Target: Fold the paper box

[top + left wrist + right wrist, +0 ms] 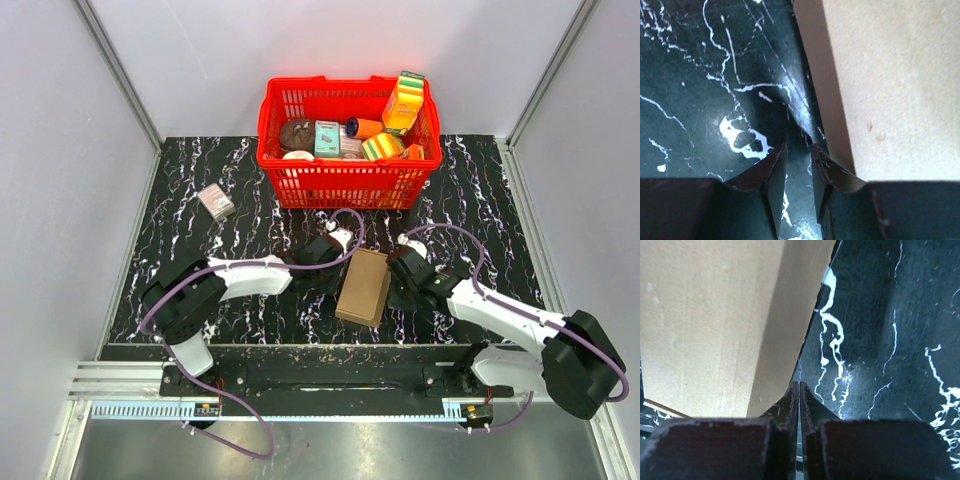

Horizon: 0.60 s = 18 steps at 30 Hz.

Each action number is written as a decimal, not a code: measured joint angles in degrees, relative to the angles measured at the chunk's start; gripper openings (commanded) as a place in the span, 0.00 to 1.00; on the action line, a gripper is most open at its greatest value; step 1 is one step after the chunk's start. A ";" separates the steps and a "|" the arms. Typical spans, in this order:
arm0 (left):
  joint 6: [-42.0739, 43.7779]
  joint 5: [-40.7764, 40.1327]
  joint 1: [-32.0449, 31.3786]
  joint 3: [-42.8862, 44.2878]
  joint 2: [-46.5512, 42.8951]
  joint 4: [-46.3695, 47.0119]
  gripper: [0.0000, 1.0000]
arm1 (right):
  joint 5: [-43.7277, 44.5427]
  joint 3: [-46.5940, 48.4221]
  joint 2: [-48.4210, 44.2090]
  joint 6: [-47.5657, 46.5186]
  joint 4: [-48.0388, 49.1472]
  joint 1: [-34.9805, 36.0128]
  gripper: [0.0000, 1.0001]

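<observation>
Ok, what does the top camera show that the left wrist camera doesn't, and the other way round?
Only the top view: the red plastic mesh basket holding colourful printed packages, and the small pinkish-grey box lying apart on the left. Only the left wrist view: the left claw up close, its dark fingers parted with nothing between them, right beside the edge of the plain brown cardboard box. Both: that cardboard box on the black, white-veined marble-pattern table.
</observation>
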 measured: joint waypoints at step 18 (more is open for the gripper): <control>-3.93 -0.26 -3.80 -4.55 -3.19 2.47 0.30 | -11.41 -3.30 2.01 5.75 0.24 0.02 0.08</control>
